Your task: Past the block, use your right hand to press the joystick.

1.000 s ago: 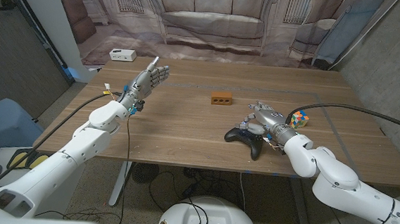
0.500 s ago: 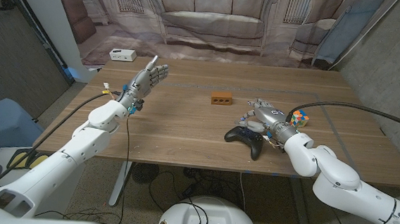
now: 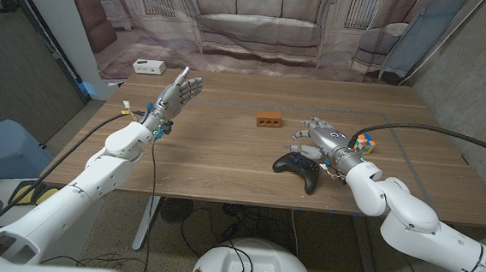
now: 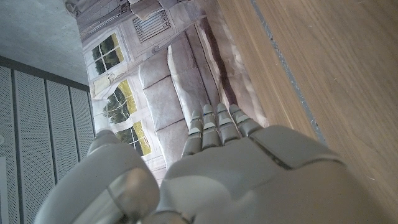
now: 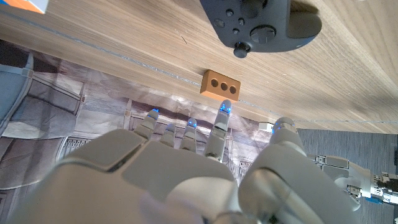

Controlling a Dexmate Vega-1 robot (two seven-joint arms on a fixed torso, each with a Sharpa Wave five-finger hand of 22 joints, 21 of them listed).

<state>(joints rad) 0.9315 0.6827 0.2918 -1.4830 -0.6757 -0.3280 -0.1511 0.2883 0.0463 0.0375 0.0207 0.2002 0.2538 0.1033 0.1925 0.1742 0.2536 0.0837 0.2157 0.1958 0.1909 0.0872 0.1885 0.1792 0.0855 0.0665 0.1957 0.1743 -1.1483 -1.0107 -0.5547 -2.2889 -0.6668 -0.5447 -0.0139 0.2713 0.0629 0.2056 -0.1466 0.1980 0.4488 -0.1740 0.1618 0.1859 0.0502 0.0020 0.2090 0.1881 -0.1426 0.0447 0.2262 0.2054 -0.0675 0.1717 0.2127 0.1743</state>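
A black gamepad [image 3: 297, 165] lies near the table's front edge, right of centre, its joysticks [image 5: 241, 50] facing up. Beyond it sits a small orange-brown block [image 3: 269, 119] with holes in its side [image 5: 221, 84]. My right hand [image 3: 320, 140] hovers just past the gamepad's far right side, fingers spread and pointing toward the block, holding nothing. In the right wrist view its fingertips [image 5: 222, 111] stand apart from the gamepad [image 5: 261, 22]. My left hand [image 3: 180, 93] is raised over the table's left part, fingers straight and together, empty [image 4: 211, 168].
A colourful puzzle cube [image 3: 362, 144] sits just right of my right hand. A white power strip [image 3: 148, 67] lies at the table's far left corner. The wooden table [image 3: 216, 151] is bare between the two hands except for the orange-brown block. A printed backdrop hangs behind the far edge.
My right hand has edged slightly away from the near edge, its fingers lifting off the gamepad's far side. The left arm has barely moved.
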